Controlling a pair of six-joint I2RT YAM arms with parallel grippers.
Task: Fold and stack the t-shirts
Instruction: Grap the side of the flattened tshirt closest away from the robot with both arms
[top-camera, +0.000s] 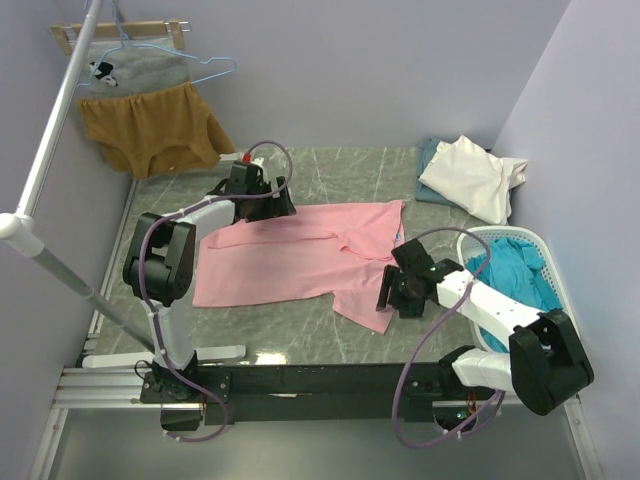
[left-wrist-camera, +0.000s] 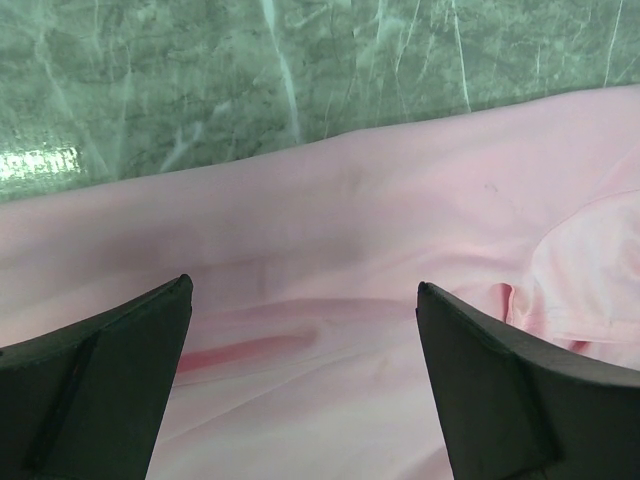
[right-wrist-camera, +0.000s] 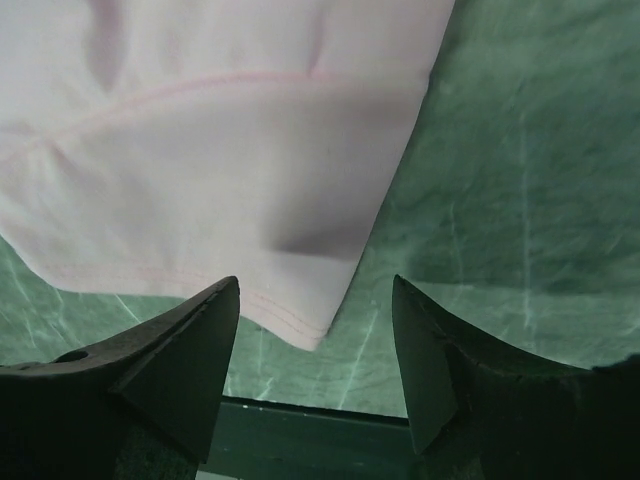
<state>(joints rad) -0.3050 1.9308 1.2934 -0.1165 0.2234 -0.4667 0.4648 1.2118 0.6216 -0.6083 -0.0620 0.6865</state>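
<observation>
Pink cotton t-shirt (top-camera: 290, 255) lies spread on the green marbled desk (top-camera: 330, 170); the left end effector (left-wrist-camera: 305, 290) is over its far edge with fingers apart, and the right end effector (right-wrist-camera: 315, 285), also spread wide, is above its near right corner. A cream-white t-shirt (top-camera: 470, 178) rests on a grey-blue t-shirt (top-camera: 428, 160) in the far right corner, and teal t-shirts (top-camera: 515, 275) fill the white basket (top-camera: 478, 238) at the right edge

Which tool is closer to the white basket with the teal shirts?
Right. The right tool sits just left of the basket; the left tool is across the pink shirt, at its far edge.
</observation>
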